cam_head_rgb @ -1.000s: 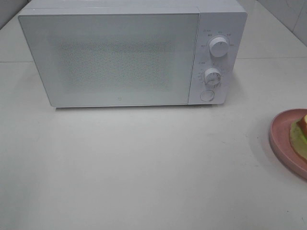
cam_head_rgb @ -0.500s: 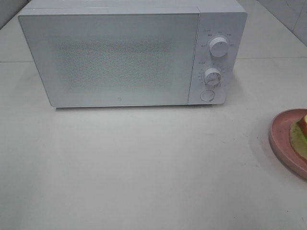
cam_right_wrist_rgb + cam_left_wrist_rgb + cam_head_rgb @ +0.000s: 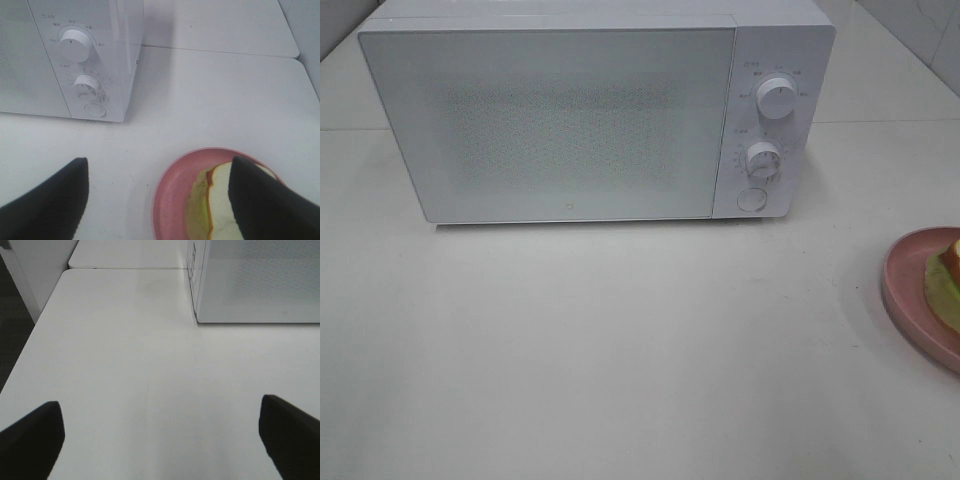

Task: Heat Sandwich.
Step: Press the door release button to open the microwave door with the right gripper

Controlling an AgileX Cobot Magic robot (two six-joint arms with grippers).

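Sitting on a pink plate (image 3: 170,190), the sandwich (image 3: 215,195) is on the right side of the tabletop (image 3: 620,350), well apart from the white microwave (image 3: 570,120) w/ its door shut. L hand (image 3: 161,410) is spread wide over the tabletop, holding nothing. R hand (image 3: 157,172) is spread too, holding nothing, above the plate & hiding part of the sandwich.

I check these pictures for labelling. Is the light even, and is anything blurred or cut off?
Exterior high view: soft, even light, a faint shadow under the microwave; the pink plate and the sandwich are cut by the frame edge. Left wrist view: the left gripper dark and soft-edged. Right wrist view: the right gripper blurred, one finger hiding part of the sandwich.
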